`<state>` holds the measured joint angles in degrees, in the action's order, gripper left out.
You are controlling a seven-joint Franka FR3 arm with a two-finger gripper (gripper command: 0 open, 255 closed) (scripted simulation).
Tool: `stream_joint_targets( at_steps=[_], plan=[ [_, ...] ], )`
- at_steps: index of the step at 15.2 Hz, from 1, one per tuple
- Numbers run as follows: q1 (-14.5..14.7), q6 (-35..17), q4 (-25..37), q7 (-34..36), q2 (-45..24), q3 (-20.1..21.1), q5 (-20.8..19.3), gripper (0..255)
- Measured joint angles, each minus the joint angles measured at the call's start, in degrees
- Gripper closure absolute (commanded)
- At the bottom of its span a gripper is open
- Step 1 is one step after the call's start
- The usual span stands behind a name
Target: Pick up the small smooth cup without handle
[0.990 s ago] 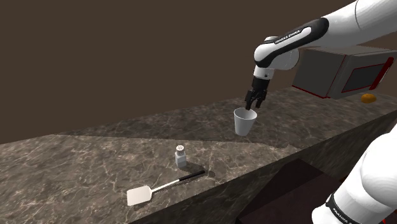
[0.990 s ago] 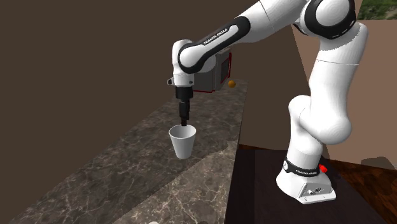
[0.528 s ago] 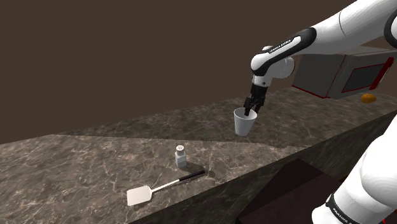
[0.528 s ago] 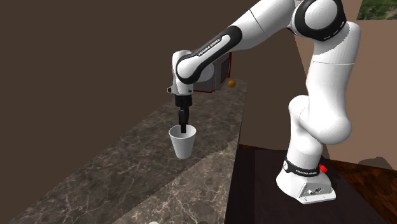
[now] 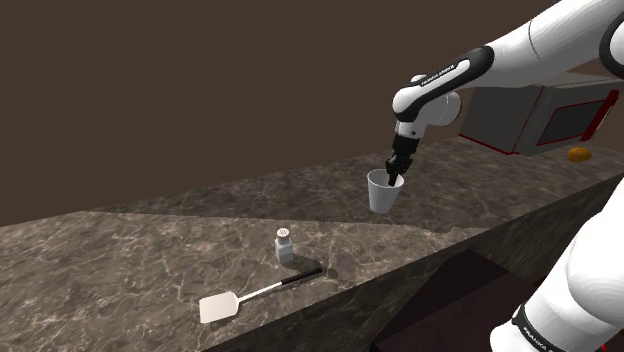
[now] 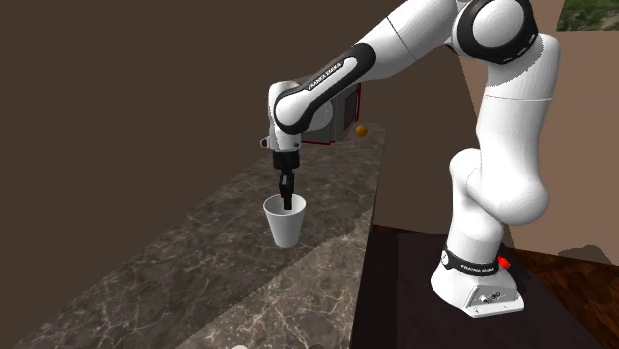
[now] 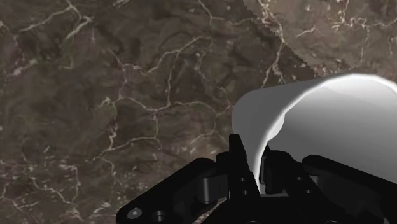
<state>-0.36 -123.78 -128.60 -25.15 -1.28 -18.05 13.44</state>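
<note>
- Currently the gripper [image 5: 393, 178] is closed down on the cup [image 5: 383, 195] wall at the rim: one finger [image 7: 236, 153] outside, the other inside.
- Cup is white with no handle and stands upright on the marble worktop [image 5: 150, 260], roughly midway between the back and front edges, toward the microwave [image 5: 535, 112] end.
- Shaker [image 5: 284, 245] and spatula [image 5: 255, 296] sit near the front edge, well apart from the cup.
- Orange [image 5: 577, 154] lies just beside the microwave.

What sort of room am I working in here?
Most likely a kitchen: a long dark marbled countertop, a grey microwave-like appliance at its far end, and a spatula, a small shaker and a white cup on it.
</note>
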Motion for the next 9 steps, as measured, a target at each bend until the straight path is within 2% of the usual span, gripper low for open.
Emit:
stream_joint_targets(
  at_steps=[4,9],
  plan=[
    [0.00,-0.02,-0.05,0.00,0.06,0.00,-0.01,255],
    [-0.07,2.90,1.25,1.09,1.87,-0.09,-1.15,255]
  ],
)
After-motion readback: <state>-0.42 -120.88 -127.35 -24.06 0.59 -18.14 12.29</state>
